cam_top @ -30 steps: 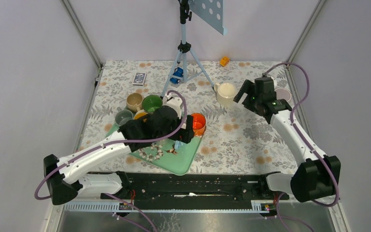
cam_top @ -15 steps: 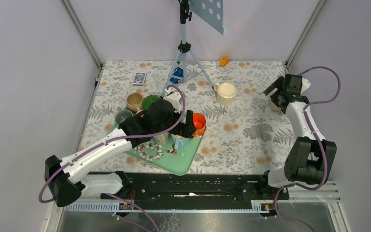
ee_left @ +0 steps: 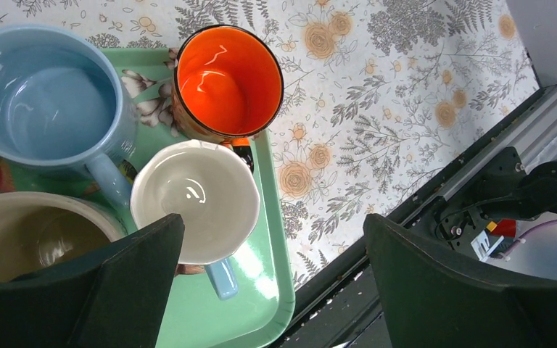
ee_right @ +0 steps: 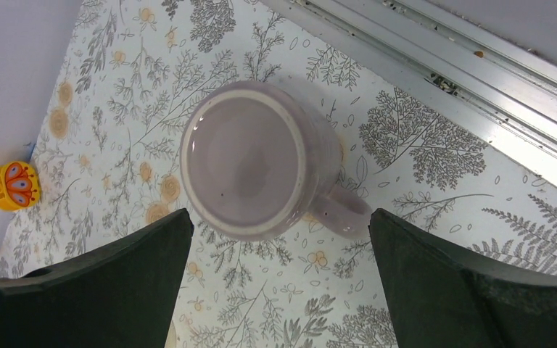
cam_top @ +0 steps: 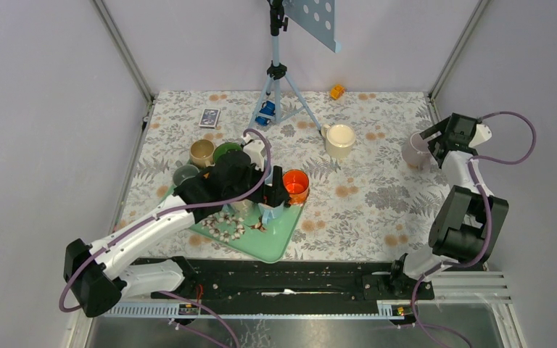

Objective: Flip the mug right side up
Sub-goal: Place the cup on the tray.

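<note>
A pale lilac mug point(ee_right: 250, 159) stands at the table's right edge point(cam_top: 415, 151); its flat ringed face points up at the camera, so it looks mouth-down, with its handle point(ee_right: 341, 214) toward the rail. My right gripper point(ee_right: 279, 290) hangs open just above and beside it point(cam_top: 439, 141), touching nothing. Over the green tray point(ee_left: 261, 290), my left gripper point(ee_left: 272, 283) is open and empty point(cam_top: 272, 196). Below it are an orange mug point(ee_left: 228, 80), a blue mug point(ee_left: 40, 101) and a white mug with a blue handle point(ee_left: 196, 199), all mouth-up.
A cream mug point(cam_top: 339, 139) stands upside down mid-table. A tripod point(cam_top: 279, 72), a card pack point(cam_top: 209, 117) and an orange toy block point(cam_top: 337, 91) sit at the back. More mugs point(cam_top: 201, 152) crowd the tray's far side. The metal frame rail point(ee_right: 442, 58) runs close behind the lilac mug.
My right arm has swung from beside the cream mug out to the right edge, over the lilac mug. My left arm has shifted slightly over the tray. Both grippers stayed open.
</note>
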`<state>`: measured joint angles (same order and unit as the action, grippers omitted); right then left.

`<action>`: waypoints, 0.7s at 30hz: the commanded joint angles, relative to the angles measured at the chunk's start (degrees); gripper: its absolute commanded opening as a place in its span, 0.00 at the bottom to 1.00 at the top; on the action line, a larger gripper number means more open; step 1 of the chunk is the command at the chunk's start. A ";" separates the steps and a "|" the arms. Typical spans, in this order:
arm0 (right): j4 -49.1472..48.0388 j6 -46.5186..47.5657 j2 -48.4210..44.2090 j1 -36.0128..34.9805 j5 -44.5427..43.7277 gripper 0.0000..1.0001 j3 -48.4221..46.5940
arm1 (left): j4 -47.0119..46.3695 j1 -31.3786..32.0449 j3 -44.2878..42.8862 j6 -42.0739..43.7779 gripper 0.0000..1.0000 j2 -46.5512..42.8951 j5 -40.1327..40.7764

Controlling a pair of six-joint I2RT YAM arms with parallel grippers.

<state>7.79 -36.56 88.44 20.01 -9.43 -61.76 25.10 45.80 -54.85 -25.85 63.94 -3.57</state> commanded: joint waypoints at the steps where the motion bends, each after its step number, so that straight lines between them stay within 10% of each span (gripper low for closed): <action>1: -4.26 -2.45 2.76 0.38 -0.62 1.00 -1.17 | -4.25 -0.93 0.26 0.89 0.99 -1.45 -2.81; 21: -10.07 0.27 12.03 0.38 12.09 1.00 -4.29 | -5.06 -2.75 0.62 0.54 0.99 -0.62 -5.99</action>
<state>0.08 -37.71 99.61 20.40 -1.39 -62.89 23.24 43.72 -54.70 -25.71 63.83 -7.70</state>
